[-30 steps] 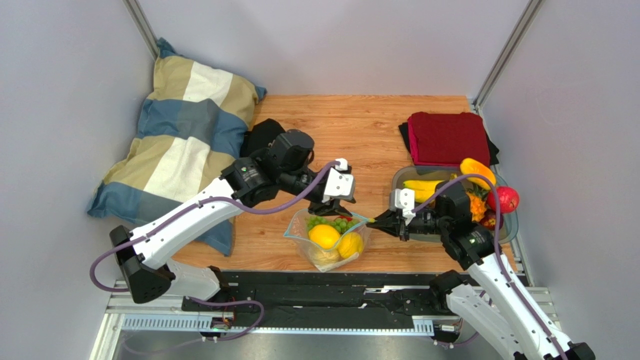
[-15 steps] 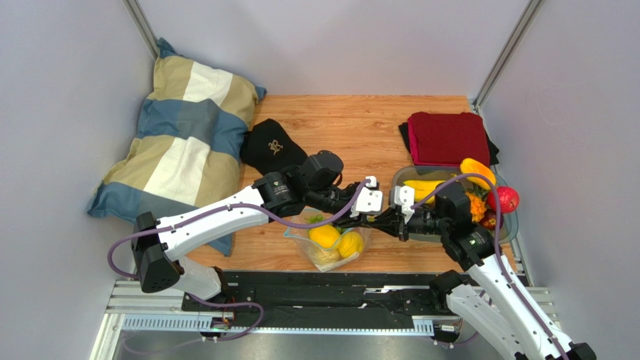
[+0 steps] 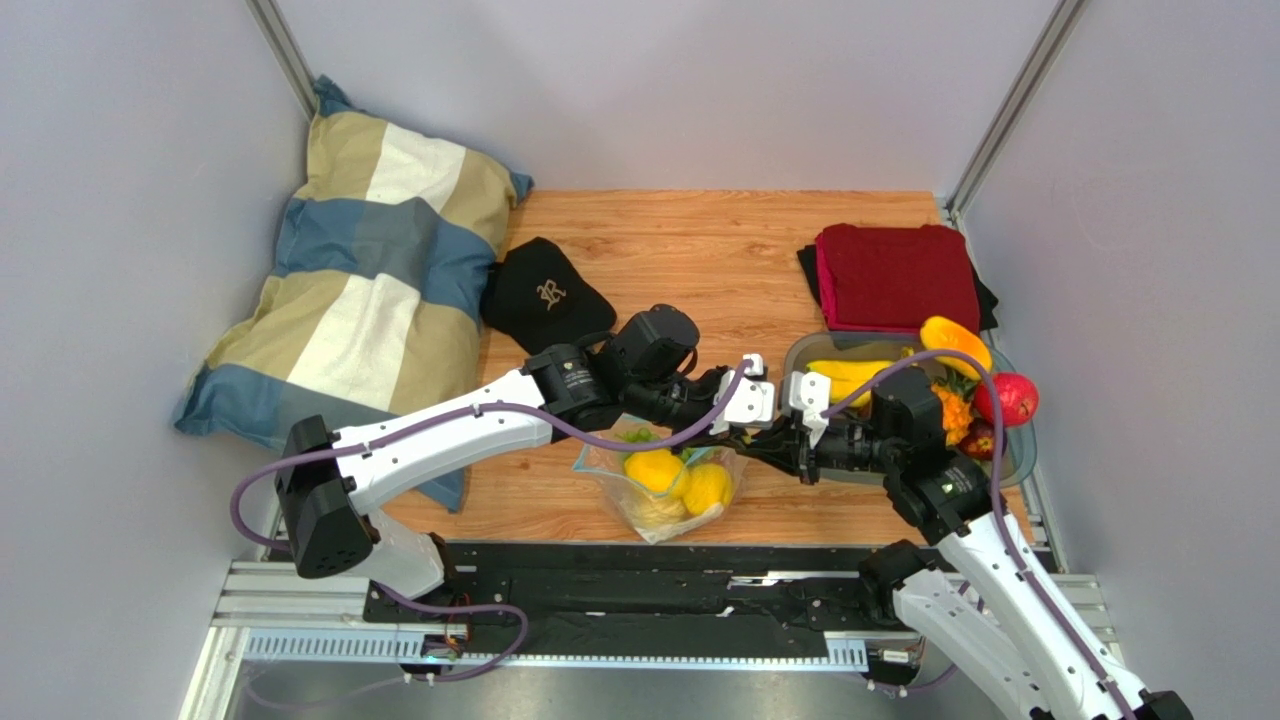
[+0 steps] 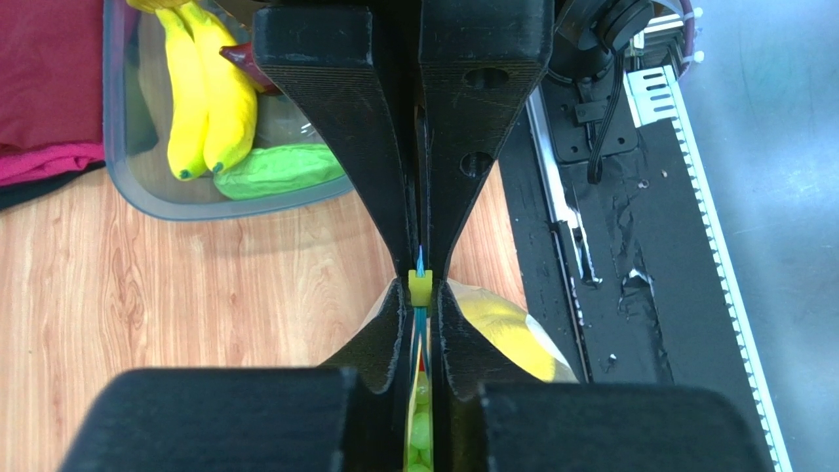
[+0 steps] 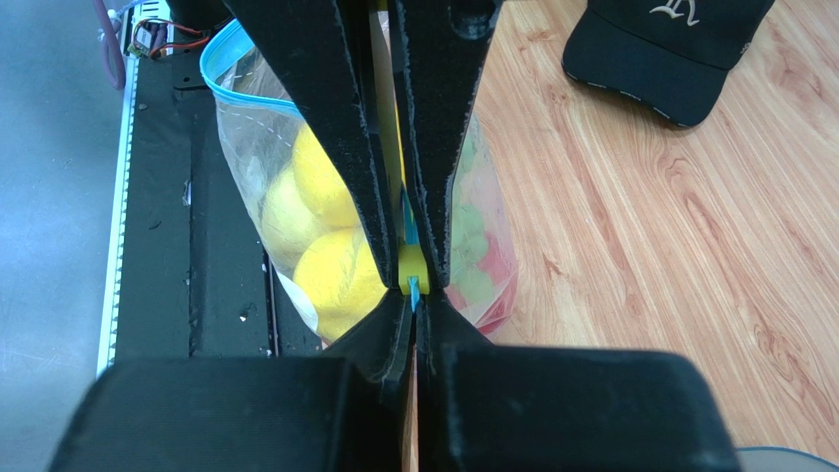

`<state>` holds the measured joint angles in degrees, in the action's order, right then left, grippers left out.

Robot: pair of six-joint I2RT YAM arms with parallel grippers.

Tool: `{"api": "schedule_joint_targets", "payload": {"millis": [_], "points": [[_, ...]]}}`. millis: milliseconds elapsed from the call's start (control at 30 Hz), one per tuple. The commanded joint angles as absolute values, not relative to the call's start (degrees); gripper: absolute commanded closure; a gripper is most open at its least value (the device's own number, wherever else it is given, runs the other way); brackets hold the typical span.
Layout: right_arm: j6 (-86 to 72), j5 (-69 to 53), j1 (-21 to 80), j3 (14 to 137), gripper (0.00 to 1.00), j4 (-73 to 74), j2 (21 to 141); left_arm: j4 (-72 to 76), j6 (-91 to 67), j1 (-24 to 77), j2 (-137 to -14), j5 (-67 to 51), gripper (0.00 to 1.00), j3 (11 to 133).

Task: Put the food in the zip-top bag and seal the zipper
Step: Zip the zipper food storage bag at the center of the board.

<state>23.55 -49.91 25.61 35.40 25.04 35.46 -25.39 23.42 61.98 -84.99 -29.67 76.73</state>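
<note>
Before the closing pass: over the last 1 s the left gripper (image 3: 756,431) has come down onto the right end of the zip-top bag (image 3: 661,507) mouth and closed there. It now meets the right gripper (image 3: 780,444) tip to tip.
Left jaws: pinched narrow on the zipper (image 4: 419,329), with the light-blue strip running between them and green grapes (image 4: 421,433) showing just below.
Right jaws: clamped tight on the same strip at its yellowish end (image 5: 413,268). This arm has hardly moved in that 1 s.
Bag mouth: it gaped wide 1 s ago and still gapes open from above now. A curl of blue rim (image 5: 225,51) at the far corner also shows that the track is not yet pressed shut.
Bag position: lying on the worktop (image 3: 721,270) near its front edge, between the 2 arms and just left of the grey tray (image 3: 793,357).
Contents: 3 yellow fruits (image 3: 657,471), the grapes and something red, all under clear plastic.
Tray: bananas (image 4: 202,88), a cucumber (image 4: 281,169) and a red fruit (image 3: 1014,398) sit there, outside the bag.
Meaning: the sealing sweep has not begun yet. With food left in the tray, the packing also seems only partly done unless those pieces were never meant to go in.
Risk: letting go at the shared pinch could tug the track further open.
</note>
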Motion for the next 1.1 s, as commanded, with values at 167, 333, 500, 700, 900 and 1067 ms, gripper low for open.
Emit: {"api": "schedule_joint_targets", "payload": {"millis": [167,333,500,700,900,1067], "points": [[23.91,-49.13,25.93,35.86,1.0,23.55,32.79,-31.11,24.52,61.27,-82.36,-28.04,1.0,74.63],[22.6,-46.76,25.93,35.95,1.0,24.61,31.82,-33.83,24.43,58.89,-79.28,-26.46,1.0,72.34],[20.39,-44.04,25.93,35.25,1.0,24.79,30.24,-37.35,25.75,57.66,-76.65,-25.05,1.0,71.55],[19.25,-40.44,25.84,34.45,1.0,25.75,27.78,-40.69,28.21,55.03,-73.92,-22.85,1.0,70.4],[19.25,-36.48,25.75,34.37,1.0,27.95,26.46,-45.52,30.85,51.77,-70.58,-22.07,1.0,69.09],[19.95,-35.07,25.75,34.19,1.0,28.74,26.02,-47.02,33.48,50.19,-66.46,-19.69,1.0,65.84]]}}
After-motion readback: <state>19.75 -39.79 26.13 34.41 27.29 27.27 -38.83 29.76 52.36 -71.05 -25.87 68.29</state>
